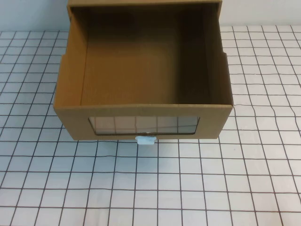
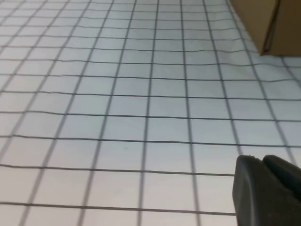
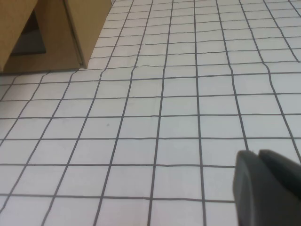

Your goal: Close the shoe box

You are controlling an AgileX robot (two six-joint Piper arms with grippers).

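The shoe box (image 1: 141,80) sits at the far middle of the table (image 1: 225,188), its brown cardboard drawer pulled out toward the robot's side so the bare inside is open to the raised camera. The drawer's front wall faces the robot and carries a clear window (image 1: 143,125), through which the grid of the table cover shows. A small white pull tab (image 1: 146,139) hangs just below that window, at the bottom edge of the front wall and touching the table. At the far end the drawer runs under the outer sleeve, whose edge crosses the top of the raised view.

The table is covered with a white sheet ruled in dark squares.

Neither arm appears in the raised view. In the left wrist view, the left gripper (image 2: 268,188) shows only as a dark piece over the sheet, with a corner of the box well apart from it. The right gripper (image 3: 265,186) appears the same way in the right wrist view, also well away from the box.
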